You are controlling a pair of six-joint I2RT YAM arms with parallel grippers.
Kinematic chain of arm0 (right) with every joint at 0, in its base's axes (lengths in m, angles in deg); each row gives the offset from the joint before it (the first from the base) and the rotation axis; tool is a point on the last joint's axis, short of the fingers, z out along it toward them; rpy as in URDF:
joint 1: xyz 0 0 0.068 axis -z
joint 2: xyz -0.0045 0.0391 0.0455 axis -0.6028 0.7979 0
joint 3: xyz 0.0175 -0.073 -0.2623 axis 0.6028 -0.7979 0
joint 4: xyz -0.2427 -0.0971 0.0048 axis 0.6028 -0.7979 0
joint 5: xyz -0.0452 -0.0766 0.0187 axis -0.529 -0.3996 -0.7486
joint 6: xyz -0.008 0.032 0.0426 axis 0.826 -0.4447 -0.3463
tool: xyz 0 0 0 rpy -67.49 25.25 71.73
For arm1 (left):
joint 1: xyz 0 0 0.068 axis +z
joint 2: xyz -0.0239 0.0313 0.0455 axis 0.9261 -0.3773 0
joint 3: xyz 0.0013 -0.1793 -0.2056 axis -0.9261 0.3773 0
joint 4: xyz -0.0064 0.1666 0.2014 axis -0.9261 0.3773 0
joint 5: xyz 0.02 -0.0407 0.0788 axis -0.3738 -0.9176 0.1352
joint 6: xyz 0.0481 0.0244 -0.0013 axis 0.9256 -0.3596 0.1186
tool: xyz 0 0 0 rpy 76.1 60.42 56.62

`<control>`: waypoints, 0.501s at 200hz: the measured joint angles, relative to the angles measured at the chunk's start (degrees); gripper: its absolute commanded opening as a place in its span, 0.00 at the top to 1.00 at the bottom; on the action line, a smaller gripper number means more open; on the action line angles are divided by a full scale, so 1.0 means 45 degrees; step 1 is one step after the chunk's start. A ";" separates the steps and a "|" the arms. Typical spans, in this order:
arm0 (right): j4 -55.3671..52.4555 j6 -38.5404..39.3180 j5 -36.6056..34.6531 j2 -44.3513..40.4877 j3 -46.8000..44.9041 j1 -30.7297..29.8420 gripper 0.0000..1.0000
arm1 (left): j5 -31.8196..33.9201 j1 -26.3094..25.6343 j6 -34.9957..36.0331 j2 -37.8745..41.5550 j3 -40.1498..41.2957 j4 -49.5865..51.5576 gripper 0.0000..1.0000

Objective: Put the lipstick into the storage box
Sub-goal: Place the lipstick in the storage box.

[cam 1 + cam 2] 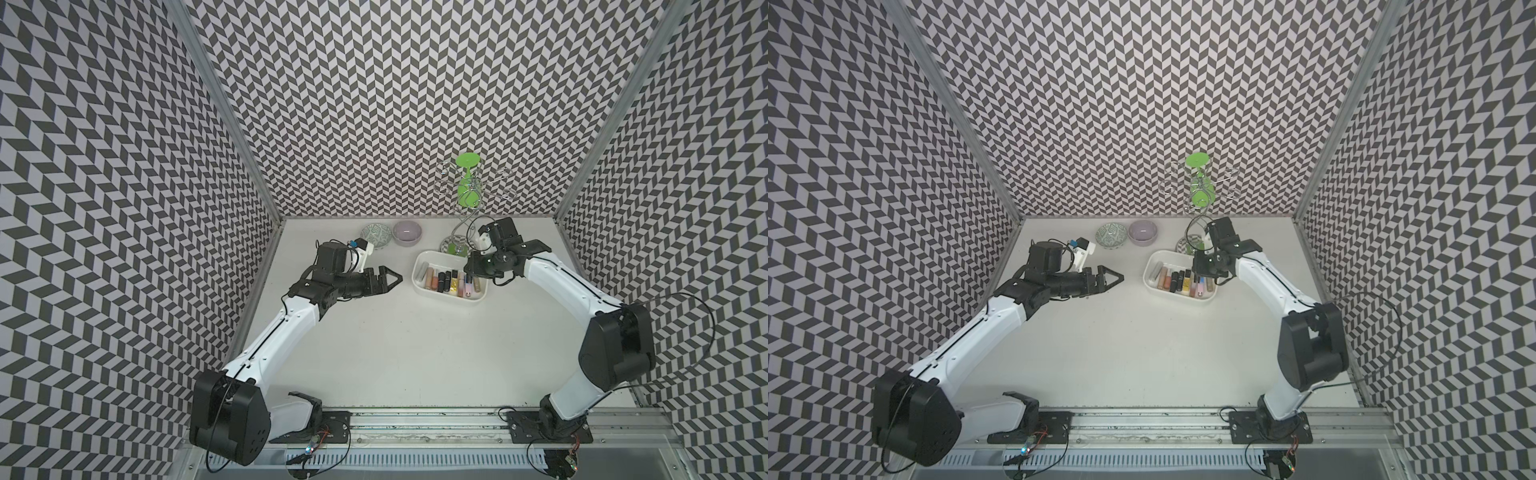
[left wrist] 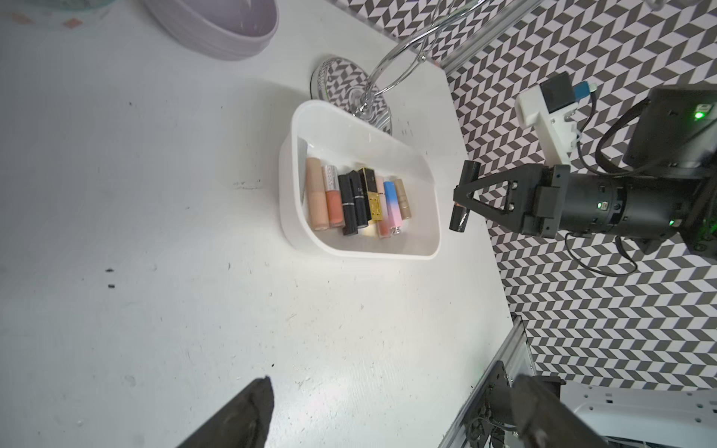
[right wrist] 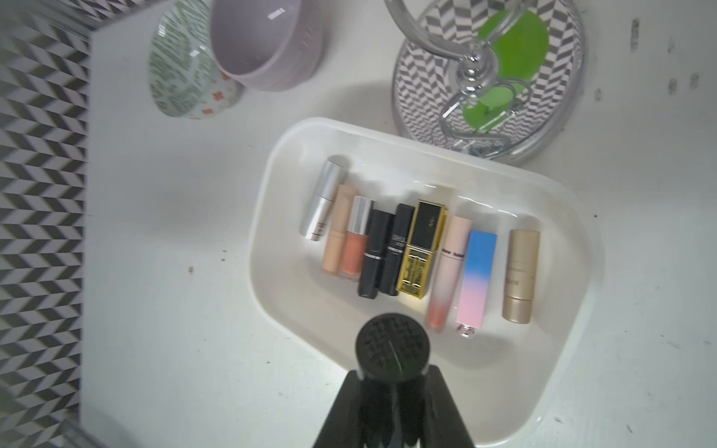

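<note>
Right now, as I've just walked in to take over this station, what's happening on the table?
The right pincer is shut on a black lipstick, holding it above the edge of the white storage box, not yet released. Nine other lipsticks lie in a row inside the box. The left pincer is open and empty, hovering over the table beside the box.

- walls (image 1: 374,83): black-and-white chevron pattern.
- storage box (image 3: 264,240): plain white.
- lipstick (image 3: 392,347), lower centre of the right wrist view: black.
- gradient tube (image 3: 476,275): blue fading to pink.
- square case (image 3: 422,252): gold and black.
- lilac bowl (image 3: 267,42) and green-patterned bowl (image 3: 174,73), upper left.
</note>
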 measured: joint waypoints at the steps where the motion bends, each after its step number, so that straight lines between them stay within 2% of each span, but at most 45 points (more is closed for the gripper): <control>1: -0.0010 0.0005 -0.0063 0.0039 0.0005 0.0005 0.85 | 0.0000 0.0000 0.0000 0.0000 0.0010 0.0010 0.01; 49: -0.0345 0.0491 -0.1554 0.1263 0.0291 0.0053 0.85 | -0.0005 0.0000 0.0267 0.0000 0.0097 0.0083 0.01; 100: -0.0403 0.0763 -0.2385 0.2307 0.0627 0.0053 0.85 | 0.0000 0.0000 0.0457 0.0000 0.0199 0.0194 0.01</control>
